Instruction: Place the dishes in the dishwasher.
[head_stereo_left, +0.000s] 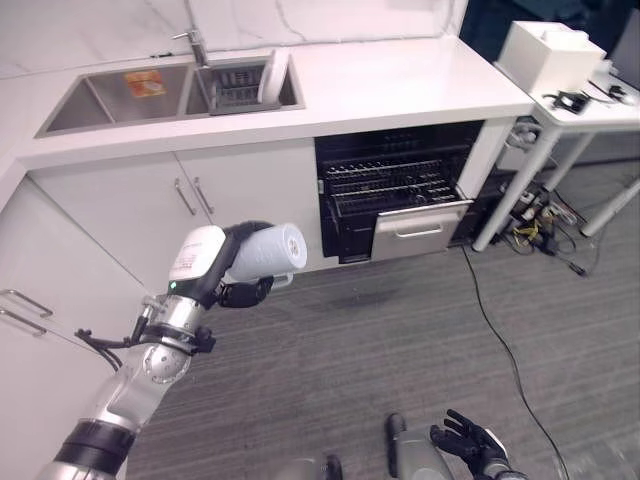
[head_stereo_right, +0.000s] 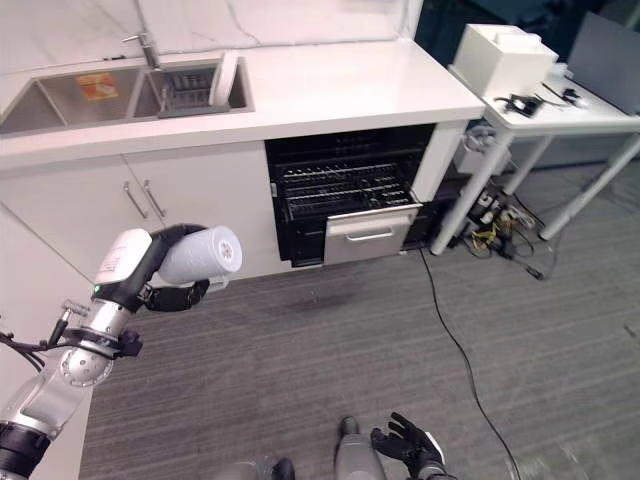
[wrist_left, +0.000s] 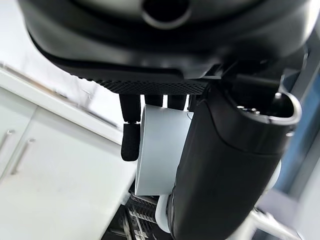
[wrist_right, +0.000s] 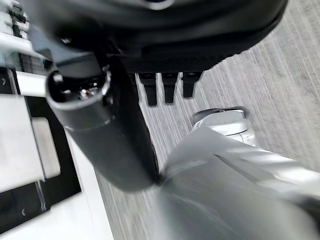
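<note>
Cup (head_stereo_left: 268, 250) lies sideways in the clenched left hand (head_stereo_left: 232, 275), closed end pointing toward the dishwasher (head_stereo_left: 395, 190) at two o'clock. Right hand (head_stereo_left: 470, 440) hangs loose, far below.

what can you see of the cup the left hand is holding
The cup is a plain pale grey-white cylinder, matte, seemingly plastic or ceramic. It lies on its side in the air, its flat round end facing the open dishwasher. The left hand has its dark fingers and thumb curled round it; nothing else touches it.

White counter (head_stereo_left: 400, 80), steel sink (head_stereo_left: 110, 100), grey striped floor (head_stereo_left: 400, 340), side table (head_stereo_left: 590, 110).
</note>
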